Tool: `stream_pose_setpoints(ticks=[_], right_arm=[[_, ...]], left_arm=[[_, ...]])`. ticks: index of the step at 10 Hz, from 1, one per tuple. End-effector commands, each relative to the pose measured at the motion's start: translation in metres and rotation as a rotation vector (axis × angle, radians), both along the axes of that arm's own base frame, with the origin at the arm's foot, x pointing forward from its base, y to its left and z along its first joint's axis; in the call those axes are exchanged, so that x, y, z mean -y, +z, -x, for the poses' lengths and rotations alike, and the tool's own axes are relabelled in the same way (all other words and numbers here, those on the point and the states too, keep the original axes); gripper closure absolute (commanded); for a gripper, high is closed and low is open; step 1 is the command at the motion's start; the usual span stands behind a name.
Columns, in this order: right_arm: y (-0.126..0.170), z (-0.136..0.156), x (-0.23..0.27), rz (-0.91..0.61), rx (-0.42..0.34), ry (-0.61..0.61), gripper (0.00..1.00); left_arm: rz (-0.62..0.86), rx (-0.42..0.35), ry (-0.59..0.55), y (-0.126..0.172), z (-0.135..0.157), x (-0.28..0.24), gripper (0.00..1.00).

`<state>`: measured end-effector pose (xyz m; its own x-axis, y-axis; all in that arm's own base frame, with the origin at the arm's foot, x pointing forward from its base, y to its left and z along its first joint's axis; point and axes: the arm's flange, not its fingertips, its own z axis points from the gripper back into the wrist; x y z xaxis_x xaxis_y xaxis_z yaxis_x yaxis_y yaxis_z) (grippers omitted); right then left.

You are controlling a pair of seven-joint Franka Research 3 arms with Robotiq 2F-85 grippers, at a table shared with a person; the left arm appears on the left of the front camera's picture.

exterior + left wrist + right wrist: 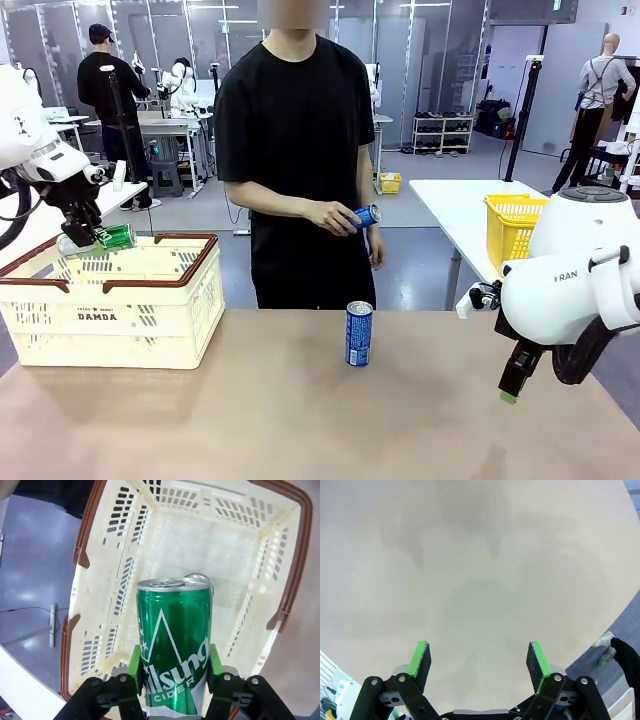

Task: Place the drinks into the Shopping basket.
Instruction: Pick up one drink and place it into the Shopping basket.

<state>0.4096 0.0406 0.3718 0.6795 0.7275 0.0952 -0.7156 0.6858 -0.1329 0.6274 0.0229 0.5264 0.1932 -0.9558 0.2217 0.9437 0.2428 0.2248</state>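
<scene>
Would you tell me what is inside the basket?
In the basket, the visible floor looks bare; the green can in the left gripper covers part, with something silvery peeking behind it.

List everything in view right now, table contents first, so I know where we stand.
green can: one, green with silver top, held above the Shopping basket
standing blue can: one, blue with white markings, upright mid-table
handheld blue can: one, blue, in the person's hand
Shopping basket: one, cream-white with brown rim, table's left end
yellow basket: one, bright yellow mesh, on the white side table, far right
table: one, tan
person's hand: one, far side, gripping a can
left gripper: one, black with green pads, jaws shut on the green can
right gripper: one, jaws open, above bare table
</scene>
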Motion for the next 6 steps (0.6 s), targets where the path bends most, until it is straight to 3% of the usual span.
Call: stream_pose_setpoints(ticks=[1, 2, 3, 6], right_arm=[[0.001, 0.000, 0.000, 0.003, -0.001, -0.001, 0.04], [0.001, 0.000, 0.000, 0.003, -0.001, -0.001, 0.04], [0.001, 0.000, 0.000, 0.003, -0.001, -0.001, 0.04], [0.001, 0.000, 0.000, 0.003, -0.001, -0.001, 0.04]], left_arm=[[0.012, 0.007, 0.006, 0.005, 0.006, 0.000, 0.42], [0.000, 0.000, 0.000, 0.000, 0.000, 0.000, 0.42], [0.032, 0.002, -0.088, 0.000, -0.013, -0.009, 0.42], [-0.106, -0.079, -0.168, -0.012, -0.054, -0.031, 0.42]])
